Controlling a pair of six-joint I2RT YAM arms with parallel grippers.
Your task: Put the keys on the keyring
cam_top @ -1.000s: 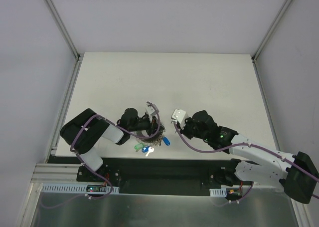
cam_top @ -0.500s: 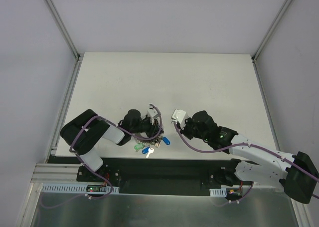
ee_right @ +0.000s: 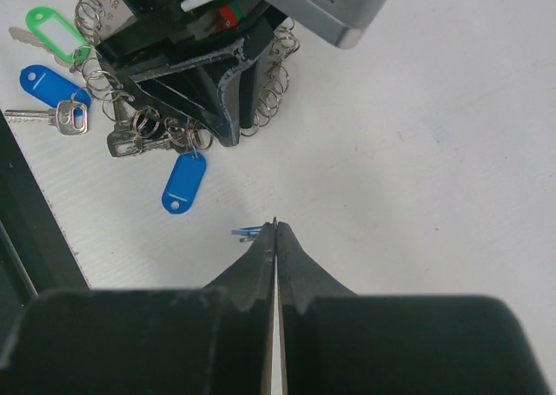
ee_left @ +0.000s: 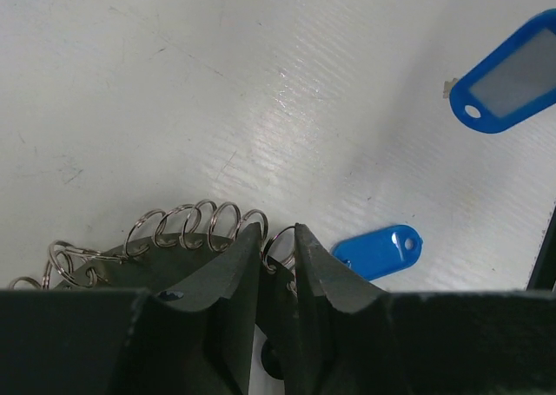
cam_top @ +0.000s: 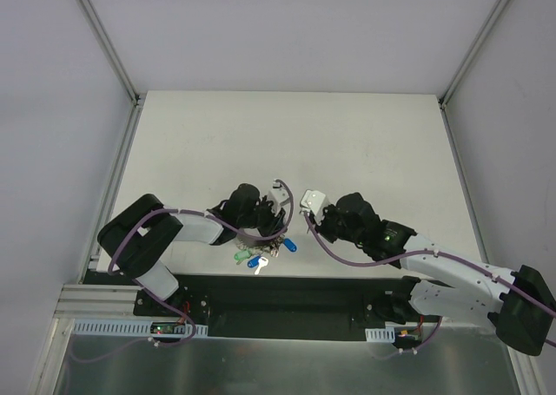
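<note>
"Left wrist view, nearest first?"
"Left gripper clenched on the keyring, one coil loop pinched between its fingers. Just past it a blue tag lies on the surface."
"Right wrist?"
"Right gripper pressed shut, fingers meeting. Beyond it the keys lie against the keyring's coil; threaded or not, I cannot tell."

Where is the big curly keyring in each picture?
Top external: the keyring is low centre, at the left gripper.
Left wrist: its wire loops are bottom left, beside the jaws.
Right wrist: its loops are top left.
Shared landmark: the left gripper's black jaws, pinching the coil.
</note>
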